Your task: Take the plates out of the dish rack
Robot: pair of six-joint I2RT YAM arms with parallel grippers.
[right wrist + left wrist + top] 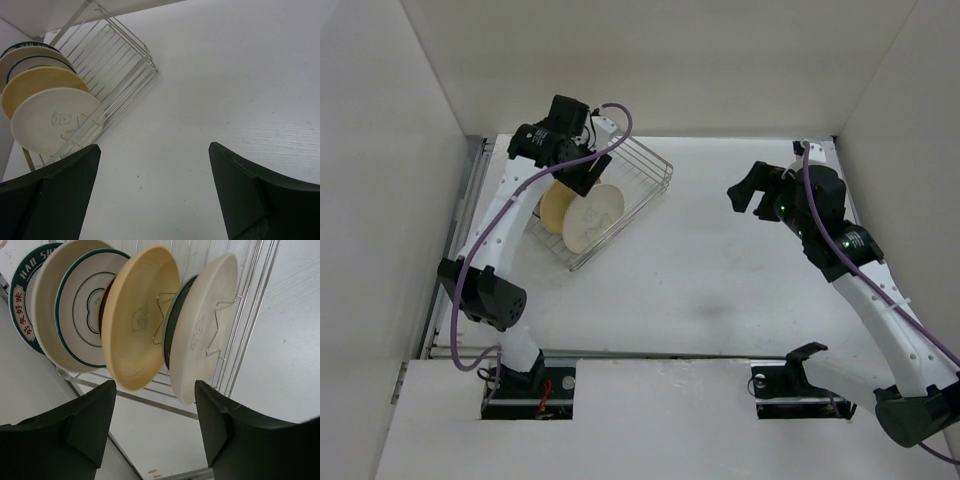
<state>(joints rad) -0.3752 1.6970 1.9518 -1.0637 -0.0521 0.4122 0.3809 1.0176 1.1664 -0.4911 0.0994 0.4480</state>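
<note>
The silver wire dish rack (655, 165) stands at the back left of the table. Several plates stand upright in it. The left wrist view shows a cream plate (205, 335), a dark teal plate (171, 325) behind it, a tan-yellow plate (140, 320), a white plate with a teal rim (82, 310) and a teal-rimmed lettered plate (19, 295). My left gripper (582, 172) is open and empty just above the plates' edges, roughly over the tan-yellow and cream ones (155, 390). My right gripper (748, 195) is open and empty above bare table, right of the rack (155, 150).
White walls enclose the table on the left, back and right. The rack's right half (125, 50) holds no plates. The cream plate (52, 120) and the tan-yellow plate (40, 82) also show in the right wrist view. A metal rail (470, 190) runs along the table's left edge.
</note>
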